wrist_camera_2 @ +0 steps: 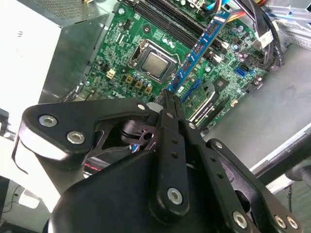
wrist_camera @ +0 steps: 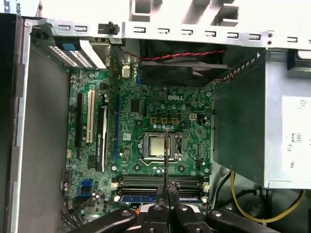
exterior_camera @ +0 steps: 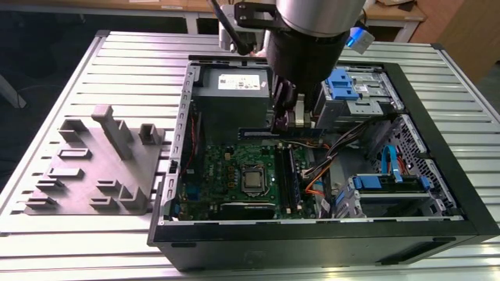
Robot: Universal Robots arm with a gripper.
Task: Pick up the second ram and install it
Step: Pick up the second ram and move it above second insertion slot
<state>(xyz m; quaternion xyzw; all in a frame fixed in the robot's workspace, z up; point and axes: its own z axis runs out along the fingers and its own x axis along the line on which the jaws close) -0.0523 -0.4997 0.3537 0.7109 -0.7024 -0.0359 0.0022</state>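
Above motherboard [exterior_camera: 234,170] in open case [exterior_camera: 312,237]: ram [exterior_camera: 256,133] in grip.
Clamped tight between narrow jaws, edge-down, hovering over black sockets [exterior_camera: 287,175], beside power supply [exterior_camera: 234,99].

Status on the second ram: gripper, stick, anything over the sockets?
Gripper: jaws shut on the second ram. Stick held above the motherboard, not seated. Memory sockets look unobstructed; cables lie alongside.
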